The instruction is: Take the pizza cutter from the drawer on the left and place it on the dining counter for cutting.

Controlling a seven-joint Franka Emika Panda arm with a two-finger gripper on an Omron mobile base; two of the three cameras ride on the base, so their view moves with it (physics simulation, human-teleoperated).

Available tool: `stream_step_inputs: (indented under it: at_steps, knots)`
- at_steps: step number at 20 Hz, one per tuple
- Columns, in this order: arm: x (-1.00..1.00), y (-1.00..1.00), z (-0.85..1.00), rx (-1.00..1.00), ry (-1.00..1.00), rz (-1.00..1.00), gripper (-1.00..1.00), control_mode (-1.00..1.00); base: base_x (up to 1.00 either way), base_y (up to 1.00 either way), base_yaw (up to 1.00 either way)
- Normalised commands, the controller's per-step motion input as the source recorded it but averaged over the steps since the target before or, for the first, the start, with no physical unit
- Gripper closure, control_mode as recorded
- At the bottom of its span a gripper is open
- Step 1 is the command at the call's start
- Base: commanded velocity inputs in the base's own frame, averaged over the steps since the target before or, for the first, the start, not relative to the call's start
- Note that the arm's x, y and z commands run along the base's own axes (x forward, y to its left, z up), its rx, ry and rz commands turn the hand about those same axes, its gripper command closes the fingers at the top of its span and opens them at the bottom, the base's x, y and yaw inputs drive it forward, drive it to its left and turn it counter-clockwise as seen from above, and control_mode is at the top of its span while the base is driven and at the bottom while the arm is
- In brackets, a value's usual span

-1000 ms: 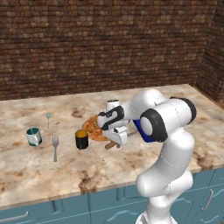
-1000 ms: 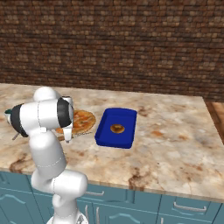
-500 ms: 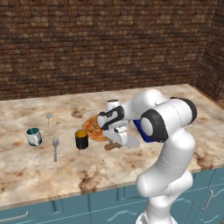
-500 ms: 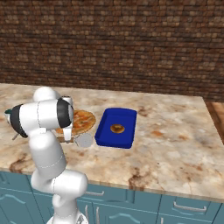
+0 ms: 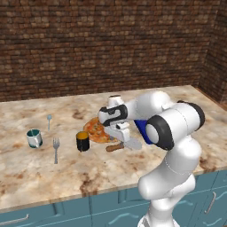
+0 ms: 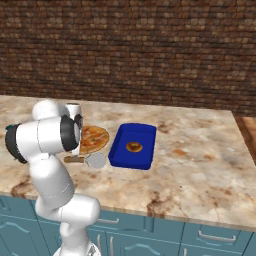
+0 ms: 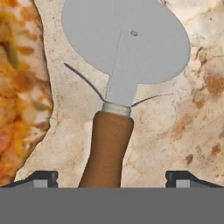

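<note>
The arm has shifted slightly from half a second ago: the two-finger gripper (image 7: 112, 178) is now around the cutter handle with jaws spread wide, gripping nothing. The brown-wooden-handled pizza cutter with round grey metal blade (image 7: 118, 87) lies flat between the jaws on the marbled beige dining counter (image 5: 40, 170), just beside the round pizza (image 7: 19, 87). No writing is legible.

pizza cutter (image 5: 124, 145): 1 | pizza (image 5: 98, 130): 1 | fork (image 5: 56, 148): 1 | spoon (image 5: 48, 121): 1 | teal mug (image 5: 33, 138): 1 | dark cup (image 5: 82, 141): 1 | blue tray (image 6: 133, 145): 1 were counted
</note>
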Motion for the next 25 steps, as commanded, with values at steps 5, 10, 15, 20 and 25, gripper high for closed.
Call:
stream_step_inputs:
  at_steps: [5,10,15,20,25]
  knots:
    - [-0.36,-0.11,0.73,0.0,0.0,0.0,-1.0,-1.0,0.0,0.0,0.0]
    - [-0.6,-0.27,0.76,0.0,0.0,0.0,-1.0,-1.0,0.0,0.0,0.0]
    - [-0.7,-0.52,0.59,0.0,-0.05,0.03,-1.0,-1.0,0.0,0.0,0.0]
    - [-0.8,-0.59,0.53,0.01,0.0,0.08,-1.0,-1.0,0.0,0.0,0.0]
    - [-0.95,-0.43,0.38,0.0,0.0,0.09,-1.0,-1.0,0.0,0.0,0.0]
